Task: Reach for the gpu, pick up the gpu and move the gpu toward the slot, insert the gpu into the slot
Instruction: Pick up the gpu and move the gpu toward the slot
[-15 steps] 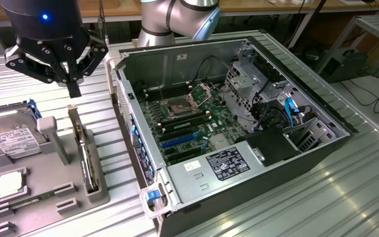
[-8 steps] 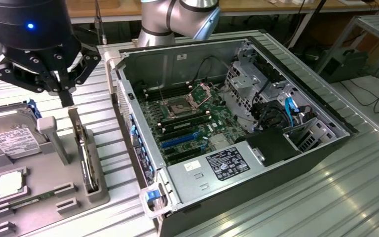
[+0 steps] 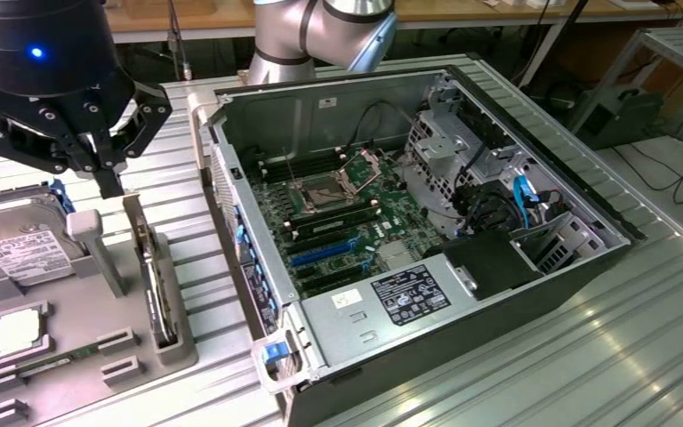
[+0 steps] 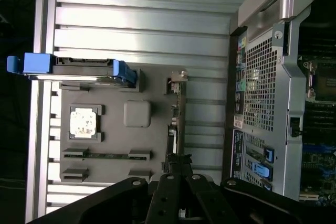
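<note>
Gpu (image 4: 177, 114) stands on edge in grey holder (image 3: 81, 307), not yet grasped. Hand (image 3: 107, 182) hovers above holder, fingers together, empty. Slot (image 3: 324, 253), in open computer case (image 3: 532, 169) beside holder, unfilled. Pick-up, transfer, insertion all left.

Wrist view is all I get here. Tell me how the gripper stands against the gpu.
Observer: The gripper is shut and hangs above the grey fixture, apart from the gpu, which stands on edge there.
Operator: Report the slot.
Observer: The blue slot on the motherboard is bare, with no card in it.
Operator: Give me the arm's position.
Observer: The arm rises behind the open case, at its far side in the exterior view.
</note>
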Controlling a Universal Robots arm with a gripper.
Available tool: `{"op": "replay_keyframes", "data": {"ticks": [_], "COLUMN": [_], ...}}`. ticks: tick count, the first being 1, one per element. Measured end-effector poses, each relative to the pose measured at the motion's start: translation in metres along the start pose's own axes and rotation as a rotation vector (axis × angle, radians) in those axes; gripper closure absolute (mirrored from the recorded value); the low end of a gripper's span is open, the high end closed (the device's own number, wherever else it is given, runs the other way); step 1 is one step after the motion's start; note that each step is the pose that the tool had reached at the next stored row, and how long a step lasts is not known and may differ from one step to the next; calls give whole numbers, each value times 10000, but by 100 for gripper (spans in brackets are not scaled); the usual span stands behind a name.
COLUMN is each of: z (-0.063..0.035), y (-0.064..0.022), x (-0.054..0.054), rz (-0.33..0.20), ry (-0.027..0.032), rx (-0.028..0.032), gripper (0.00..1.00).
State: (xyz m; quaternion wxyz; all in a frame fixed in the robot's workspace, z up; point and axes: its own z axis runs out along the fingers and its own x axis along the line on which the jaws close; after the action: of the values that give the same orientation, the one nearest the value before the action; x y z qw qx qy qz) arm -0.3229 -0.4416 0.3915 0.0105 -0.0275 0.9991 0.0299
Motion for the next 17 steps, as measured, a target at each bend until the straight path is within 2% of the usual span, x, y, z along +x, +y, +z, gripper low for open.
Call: {"op": "replay_keyframes", "data": {"ticks": [12, 13, 14, 17], "z": [0, 0, 0, 0], "y": [0, 0, 0, 0], "x": [0, 0, 0, 0], "rz": [0, 0, 0, 0], "ry": [0, 0, 0, 0], "rx": [0, 0, 0, 0], "gripper": [89, 77, 77, 52]}}
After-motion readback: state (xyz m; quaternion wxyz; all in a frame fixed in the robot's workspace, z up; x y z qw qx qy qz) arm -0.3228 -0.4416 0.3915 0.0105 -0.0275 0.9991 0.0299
